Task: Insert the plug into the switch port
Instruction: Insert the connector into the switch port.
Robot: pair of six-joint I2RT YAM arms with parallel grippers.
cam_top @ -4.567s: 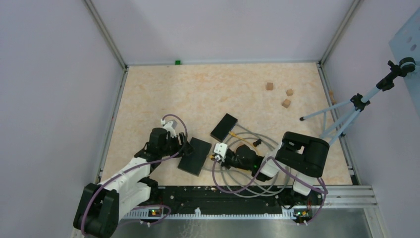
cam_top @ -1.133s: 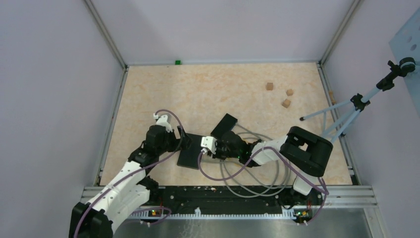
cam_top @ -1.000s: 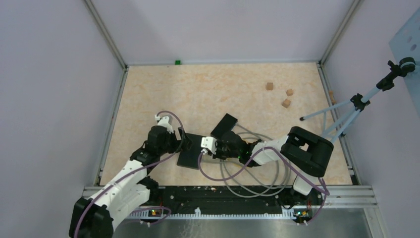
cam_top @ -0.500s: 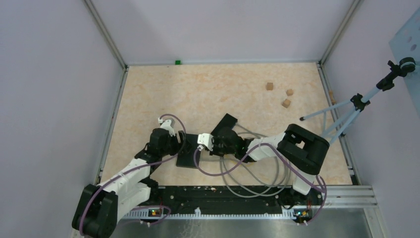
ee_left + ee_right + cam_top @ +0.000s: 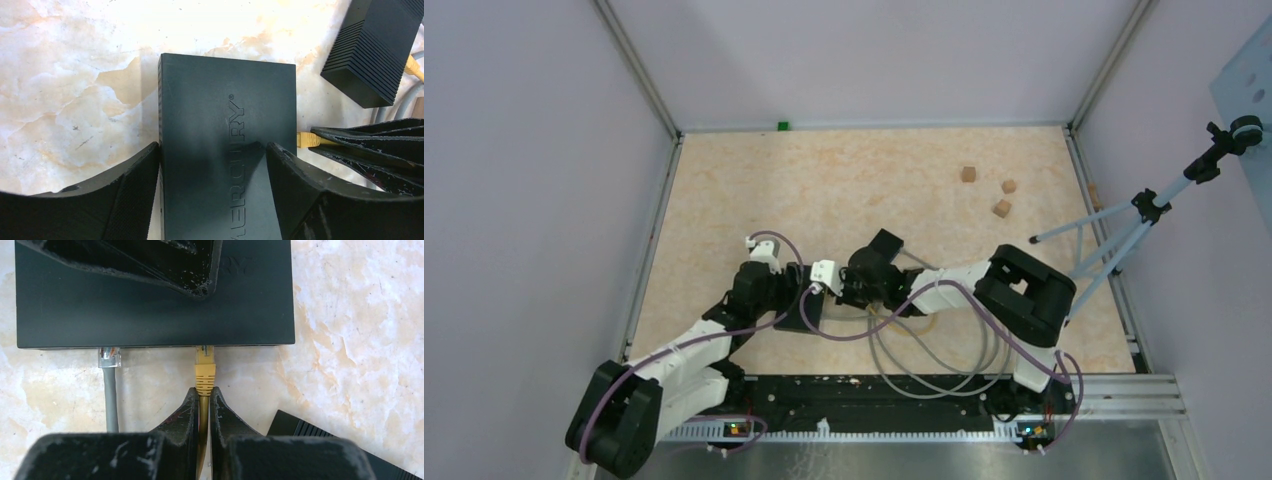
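Observation:
The black switch (image 5: 200,110) lies flat on the table, and my left gripper (image 5: 212,147) is open over it, one finger near each long side. My right gripper (image 5: 203,390) is shut on the yellow cable just behind the yellow plug (image 5: 205,371). The plug's clear tip sits at the mouth of a port in the switch's (image 5: 125,305) near edge; how deep it goes I cannot tell. In the left wrist view the plug (image 5: 306,139) meets the switch's right side. From above, both grippers meet at the switch (image 5: 812,315), largely covered by them.
A grey cable (image 5: 109,385) with a clear plug sits in another port to the left. A second black box (image 5: 884,245) lies just behind. Cable loops (image 5: 924,345) spread in front of the right arm. Three wooden cubes (image 5: 1002,208) and a tripod (image 5: 1124,225) stand at the right.
My right gripper has travelled left with the yellow plug to the switch's edge. My left gripper has opened wider over the switch, which has turned and shifted slightly.

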